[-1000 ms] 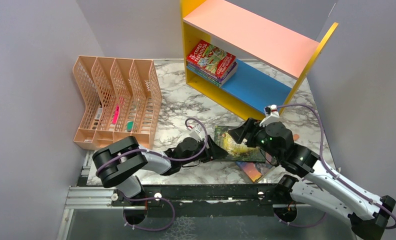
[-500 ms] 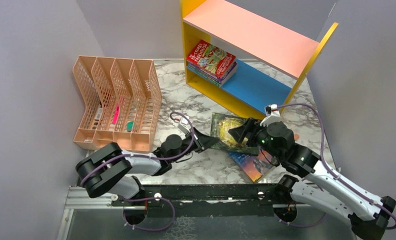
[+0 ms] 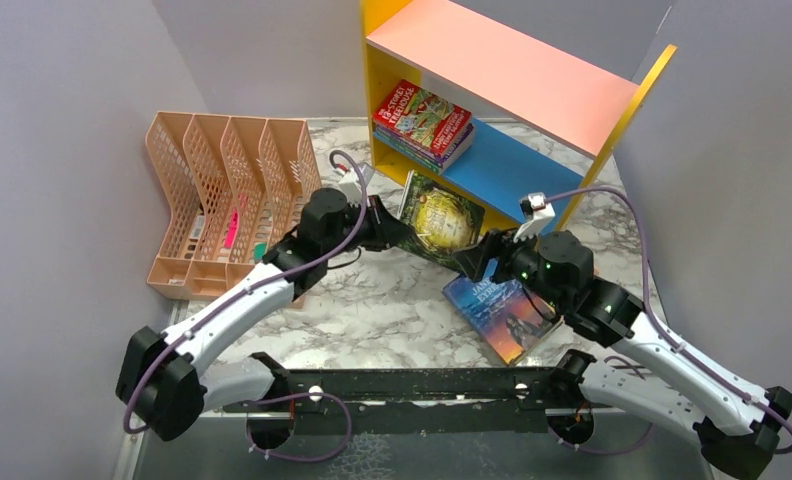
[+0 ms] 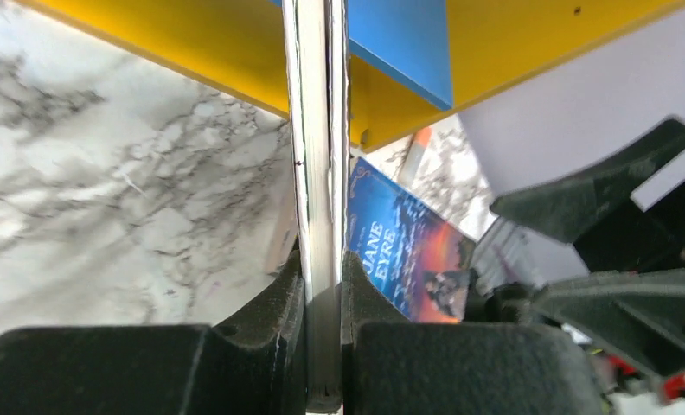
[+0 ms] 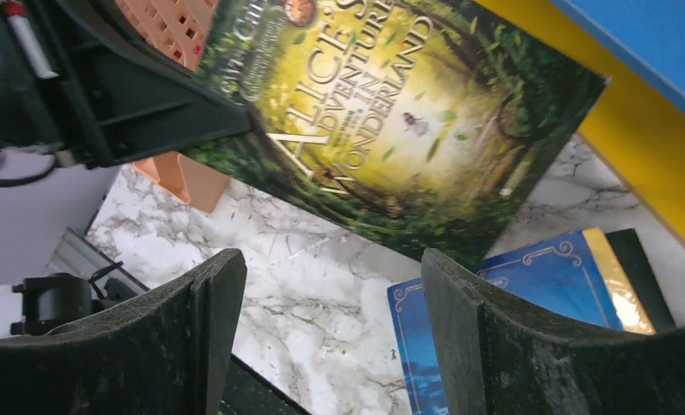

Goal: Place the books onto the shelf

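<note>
Left claw (image 3: pixel 390 230) pinching the left edge of a thin dark green-and-gold paperback (image 3: pixel 440 220), title reads "Alice's Adventures in Wonderland". On the left wrist view I see that book edge-on, clamped flat between the two black pads (image 4: pixel 278 303).

The paperback is off the table and tilted, cover toward my overhead camera. It hangs just in front of the large open shelf with yellow side panels, pink top board and blue lower board (image 3: pixel 622 110), not yet on either board.

Right claw (image 3: pixel 475 262) spread wide, nothing between the fingers. It sits close under the paperback's lower right corner; I cannot tell whether it touches.

A stack of cartoon-cover paperbacks (image 3: pixel 424 122) lies flat at the left end of the blue board.

A blue "Jane Eyre" paperback (image 3: pixel 492 305) lies flat on the grey-veined white marble tabletop (image 3: pixel 372 300), beneath the right arm. A mustard yellow cover (image 5: pixel 620 298) and a black one (image 5: pixel 646 264) peek out from under it.

Peach plastic mesh file rack (image 3: pixel 232 200) stands at far left, well apart from the shelf.
</note>
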You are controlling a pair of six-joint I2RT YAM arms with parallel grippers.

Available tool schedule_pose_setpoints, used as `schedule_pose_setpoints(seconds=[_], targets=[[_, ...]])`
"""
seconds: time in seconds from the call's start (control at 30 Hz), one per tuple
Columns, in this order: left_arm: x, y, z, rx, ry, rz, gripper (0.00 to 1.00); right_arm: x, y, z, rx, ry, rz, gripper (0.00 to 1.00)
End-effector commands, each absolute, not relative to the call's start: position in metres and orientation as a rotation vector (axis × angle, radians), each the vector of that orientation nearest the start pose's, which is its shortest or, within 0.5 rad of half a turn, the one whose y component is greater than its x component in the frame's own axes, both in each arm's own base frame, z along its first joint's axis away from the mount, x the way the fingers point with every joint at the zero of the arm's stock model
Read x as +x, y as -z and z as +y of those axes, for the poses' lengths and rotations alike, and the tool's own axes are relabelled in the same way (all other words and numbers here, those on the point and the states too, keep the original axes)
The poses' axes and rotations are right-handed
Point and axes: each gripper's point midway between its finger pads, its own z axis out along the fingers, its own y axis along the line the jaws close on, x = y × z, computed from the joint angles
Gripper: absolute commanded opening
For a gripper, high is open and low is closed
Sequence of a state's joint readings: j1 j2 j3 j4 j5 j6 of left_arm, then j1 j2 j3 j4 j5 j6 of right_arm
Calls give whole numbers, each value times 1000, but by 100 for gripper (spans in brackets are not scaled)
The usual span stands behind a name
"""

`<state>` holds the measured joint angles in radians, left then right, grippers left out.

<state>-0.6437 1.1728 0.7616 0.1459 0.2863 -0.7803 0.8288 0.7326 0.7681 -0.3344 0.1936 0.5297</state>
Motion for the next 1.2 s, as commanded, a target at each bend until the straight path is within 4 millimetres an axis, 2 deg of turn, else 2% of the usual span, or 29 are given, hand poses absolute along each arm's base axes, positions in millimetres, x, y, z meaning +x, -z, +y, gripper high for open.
schedule_pose_setpoints(seconds=[0.0,0.1,0.2,0.27,0.33,0.43,0.5,0.6,0.7,0.87,1.0,1.17], targets=[[240,-250,-263,479,978,2007,0,219,-288,210,-219,-719,1812,81],[247,-272,-249,521,919,1965,0,217,-314,217,-333,-717,1747,83],[245,-300,-247,595,931,1896,0,216,-331,222,-389,-716,1733,84],[244,-314,-243,651,912,1860,0,221,-330,222,-375,-696,1760,87],[252,-324,-234,667,835,1847,0,229,-319,221,-326,-657,1817,91],[266,-336,-226,684,778,1820,0,236,-302,238,-364,-667,1853,93],[273,-340,-223,709,784,1806,0,238,-301,253,-410,-710,1846,93],[279,-339,-220,784,793,1794,0,238,-318,272,-482,-787,1755,93],[281,-344,-216,816,787,1769,0,232,-335,278,-523,-842,1652,93],[260,-366,-225,909,886,1665,0,228,-346,277,-555,-853,1583,93],[237,-386,-230,915,996,1629,0,225,-357,275,-579,-846,1547,93],[211,-397,-228,960,1055,1588,0,218,-384,258,-573,-805,1454,93]])
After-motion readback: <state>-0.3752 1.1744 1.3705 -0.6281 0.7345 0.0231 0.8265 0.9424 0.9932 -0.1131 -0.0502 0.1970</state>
